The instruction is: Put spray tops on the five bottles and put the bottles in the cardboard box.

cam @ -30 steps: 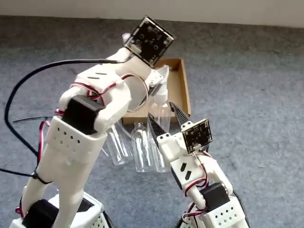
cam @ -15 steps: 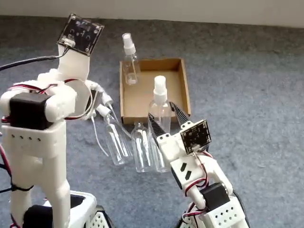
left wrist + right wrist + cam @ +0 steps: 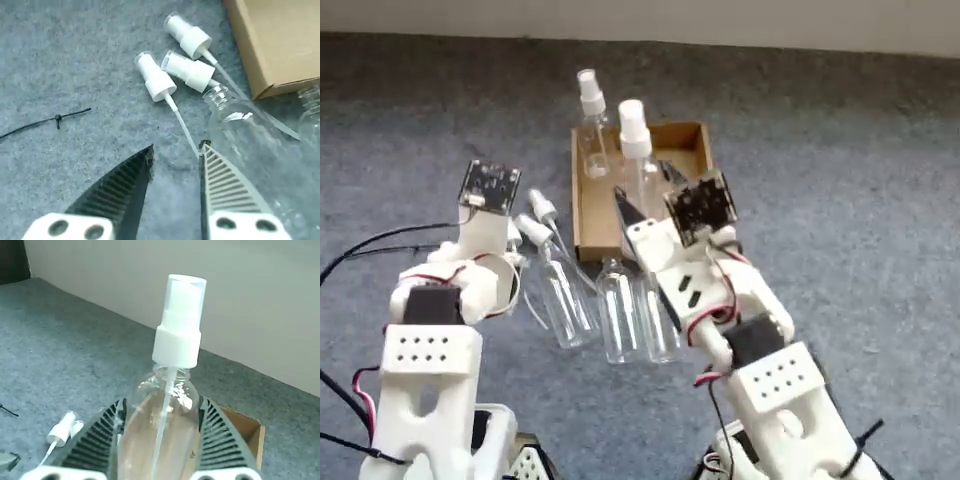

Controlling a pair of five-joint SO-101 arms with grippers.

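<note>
My right gripper (image 3: 646, 195) is shut on a clear bottle (image 3: 159, 437) with a white spray top (image 3: 179, 322), held upright over the cardboard box (image 3: 596, 218). A second capped bottle (image 3: 593, 140) stands at the box's far left corner. Three open-necked bottles (image 3: 618, 310) lie side by side on the carpet in front of the box. My left gripper (image 3: 176, 150) is open, low over the carpet, beside the neck of one lying bottle (image 3: 250, 140). Three loose spray tops (image 3: 192, 70) lie just beyond its fingertips, next to the box corner (image 3: 280, 45).
A black cable tie (image 3: 50, 121) lies on the grey carpet away from the box. The left arm's black cable (image 3: 360, 250) trails off the near left side. Open carpet stretches to the right of the box.
My left arm swung away from above the box to the left and came down by the loose spray tops. My right gripper carried the capped bottle from the box's near edge farther over the box.
</note>
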